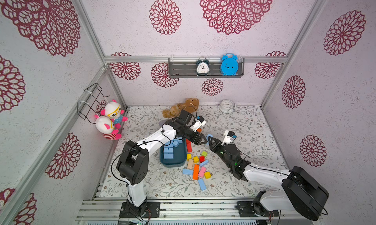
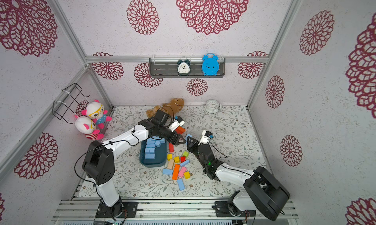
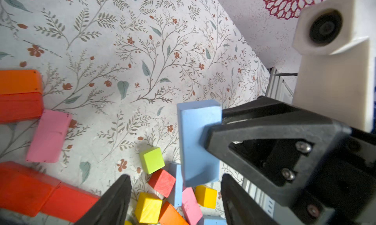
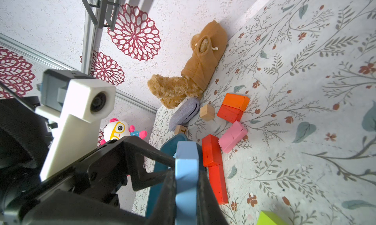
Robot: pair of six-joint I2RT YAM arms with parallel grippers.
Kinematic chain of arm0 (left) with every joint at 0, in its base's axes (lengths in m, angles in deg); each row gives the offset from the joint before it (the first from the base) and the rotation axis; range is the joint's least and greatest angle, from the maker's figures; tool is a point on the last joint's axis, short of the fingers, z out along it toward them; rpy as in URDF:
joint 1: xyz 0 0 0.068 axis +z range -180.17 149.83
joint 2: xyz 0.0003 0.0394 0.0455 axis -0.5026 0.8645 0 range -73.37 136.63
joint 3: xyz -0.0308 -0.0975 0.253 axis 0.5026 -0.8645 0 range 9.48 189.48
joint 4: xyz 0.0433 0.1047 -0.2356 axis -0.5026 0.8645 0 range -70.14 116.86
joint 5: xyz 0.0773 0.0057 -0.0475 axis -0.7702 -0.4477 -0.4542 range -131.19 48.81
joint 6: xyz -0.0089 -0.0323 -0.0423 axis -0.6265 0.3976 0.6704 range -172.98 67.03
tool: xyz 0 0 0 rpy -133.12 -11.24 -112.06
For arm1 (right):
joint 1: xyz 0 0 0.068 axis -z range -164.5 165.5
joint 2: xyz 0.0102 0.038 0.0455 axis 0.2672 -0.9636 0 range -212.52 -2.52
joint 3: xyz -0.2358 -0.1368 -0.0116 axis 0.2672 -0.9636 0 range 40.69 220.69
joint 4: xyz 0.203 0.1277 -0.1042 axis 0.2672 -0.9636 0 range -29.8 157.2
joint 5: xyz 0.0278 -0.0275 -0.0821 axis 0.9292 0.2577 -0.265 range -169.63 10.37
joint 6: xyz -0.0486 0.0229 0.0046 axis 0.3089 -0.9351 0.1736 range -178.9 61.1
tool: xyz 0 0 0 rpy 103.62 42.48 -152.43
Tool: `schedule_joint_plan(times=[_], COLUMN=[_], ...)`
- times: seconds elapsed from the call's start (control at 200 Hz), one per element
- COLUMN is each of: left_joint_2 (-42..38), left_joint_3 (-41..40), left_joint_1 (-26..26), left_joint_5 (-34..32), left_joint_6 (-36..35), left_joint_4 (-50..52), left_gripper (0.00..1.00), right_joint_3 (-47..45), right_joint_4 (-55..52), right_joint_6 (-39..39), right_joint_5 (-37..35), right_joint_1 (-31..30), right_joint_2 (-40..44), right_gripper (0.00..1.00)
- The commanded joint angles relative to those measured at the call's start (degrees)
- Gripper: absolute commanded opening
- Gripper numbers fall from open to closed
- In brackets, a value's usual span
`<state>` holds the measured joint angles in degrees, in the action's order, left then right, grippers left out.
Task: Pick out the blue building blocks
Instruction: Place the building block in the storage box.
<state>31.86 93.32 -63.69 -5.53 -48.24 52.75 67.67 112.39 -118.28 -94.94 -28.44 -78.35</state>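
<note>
Pale wallpaper (image 1: 122,30) with dark red rosettes closes in a leaf-printed tabletop (image 1: 162,183). From the near edge the left arm (image 1: 154,137) reaches across a dark teal tray (image 1: 173,165). The right arm (image 1: 264,173) reaches in to meet it just beside the tray's far end. Most of the blue building blocks (image 1: 168,150) lie heaped inside the tray. Three loose blue blocks (image 1: 187,171) lie on the tabletop next to it, mixed into a scatter of coloured blocks (image 1: 196,171) in red, orange, yellow, pink, green and tan. The right gripper (image 4: 186,179) is clamped on a blue bar (image 3: 195,136), one finger on each broad face, and holds it off the tabletop. The left gripper (image 3: 176,177) faces it tip to tip, its jaws well apart and gripping nothing. In the left wrist view the bar's lower end sits in the gap between the left fingers (image 3: 120,193). Whether either of them touches it cannot be told.
</note>
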Motion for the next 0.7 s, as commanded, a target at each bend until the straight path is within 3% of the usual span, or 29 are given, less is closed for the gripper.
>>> schedule_joint_plan(times=[0.0,0.695], left_joint_2=[-1.91,-2.38], left_joint_3=[-0.75,-1.37], left_joint_1=[-0.41,-2.26], left_joint_5=[1.96,4.74], left_joint_6=[2.37,5.15], left_joint_4=[-3.67,-5.72], left_gripper=[0.68,0.64], right_joint_3=[0.88,-0.08], right_joint_4=[1.88,4.88], right_joint_6=[1.69,1.31], right_joint_5=[-0.81,-2.51], right_joint_1=[-0.35,-1.50], right_joint_2=[1.91,3.03], right_gripper=[0.13,0.15])
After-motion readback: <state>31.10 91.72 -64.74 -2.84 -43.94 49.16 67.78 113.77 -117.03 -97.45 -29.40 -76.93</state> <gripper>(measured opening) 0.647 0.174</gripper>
